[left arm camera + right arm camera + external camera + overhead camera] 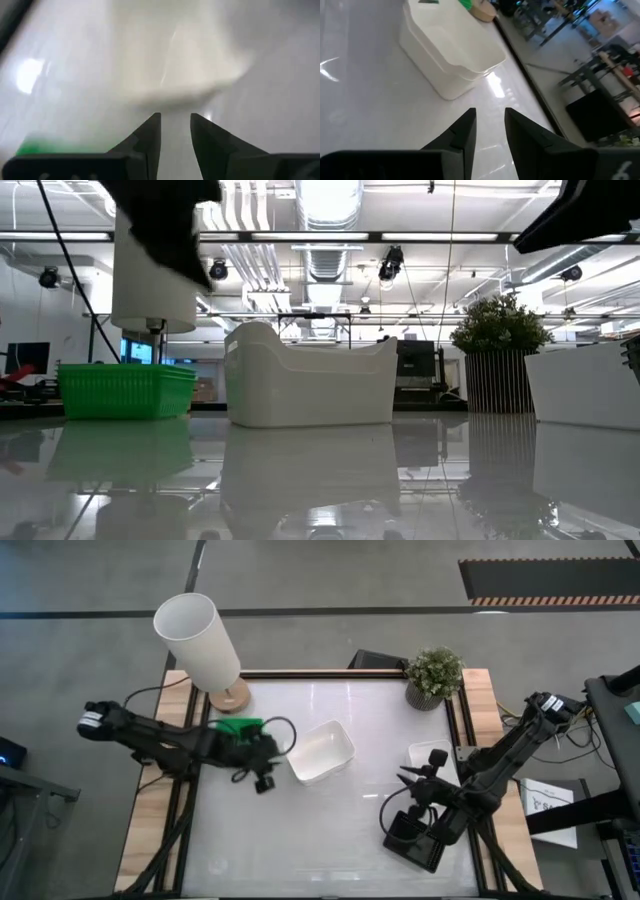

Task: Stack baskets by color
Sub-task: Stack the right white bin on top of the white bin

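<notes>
A green basket [240, 726] rests on the table at the left, partly under my left arm. In the low view the green basket [125, 390] stands in front of the lamp. My left gripper [263, 780] hovers just past it, open and empty, pointing at the white basket [320, 750] in the table's middle. In the right wrist view this white basket [450, 50] looks like two nested ones. Another white basket [430, 754] sits at the right. Black baskets [412, 838] lie near the front right, partly under my right arm. My right gripper [406, 778] hangs open above the table.
A lamp with a tall white shade [198, 638] on a wooden foot stands at the far left corner. A potted plant [433, 675] stands at the far right. The table's near middle [300, 840] is bare white surface.
</notes>
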Controlling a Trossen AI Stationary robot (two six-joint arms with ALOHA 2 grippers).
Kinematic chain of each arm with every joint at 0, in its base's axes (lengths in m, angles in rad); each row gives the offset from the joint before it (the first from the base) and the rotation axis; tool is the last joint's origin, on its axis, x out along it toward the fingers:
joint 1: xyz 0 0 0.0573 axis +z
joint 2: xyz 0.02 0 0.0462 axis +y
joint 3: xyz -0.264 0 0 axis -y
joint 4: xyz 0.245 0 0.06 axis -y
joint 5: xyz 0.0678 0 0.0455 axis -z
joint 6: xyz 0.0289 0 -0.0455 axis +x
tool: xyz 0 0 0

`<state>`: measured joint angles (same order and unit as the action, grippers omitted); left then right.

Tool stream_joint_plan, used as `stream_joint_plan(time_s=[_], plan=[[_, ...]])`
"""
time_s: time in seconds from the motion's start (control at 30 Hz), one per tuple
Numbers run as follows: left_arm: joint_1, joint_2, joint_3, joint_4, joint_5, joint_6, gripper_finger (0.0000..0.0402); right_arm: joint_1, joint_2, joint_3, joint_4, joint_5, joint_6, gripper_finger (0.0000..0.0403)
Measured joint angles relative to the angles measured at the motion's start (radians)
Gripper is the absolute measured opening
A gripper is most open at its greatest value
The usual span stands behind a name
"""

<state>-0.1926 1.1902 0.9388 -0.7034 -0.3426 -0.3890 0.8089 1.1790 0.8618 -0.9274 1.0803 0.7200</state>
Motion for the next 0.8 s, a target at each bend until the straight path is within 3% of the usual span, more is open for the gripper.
stream_joint_plan(time_s=[0.2, 0.33, 0.47, 0.8], plan=[[-0.149, 0.047, -0.072, 0.549, -0.103, 0.181, 0.0089, 0.000, 0.000, -0.057, 0.050, 0.026, -0.002, 0.0083], [-0.210, 0.094, -0.110, 0.762, -0.108, 0.248, 0.0089, 0.000, 0.000, -0.073, 0.054, 0.027, -0.017, 0.0069], [-0.230, 0.139, -0.135, 0.847, -0.109, 0.265, 0.0089, 0.000, 0.000, -0.079, 0.053, 0.063, -0.053, 0.0058], [-0.230, 0.170, -0.139, 0.864, -0.116, 0.264, 0.0089, 0.000, 0.000, -0.080, 0.051, 0.094, -0.115, 0.0043]])
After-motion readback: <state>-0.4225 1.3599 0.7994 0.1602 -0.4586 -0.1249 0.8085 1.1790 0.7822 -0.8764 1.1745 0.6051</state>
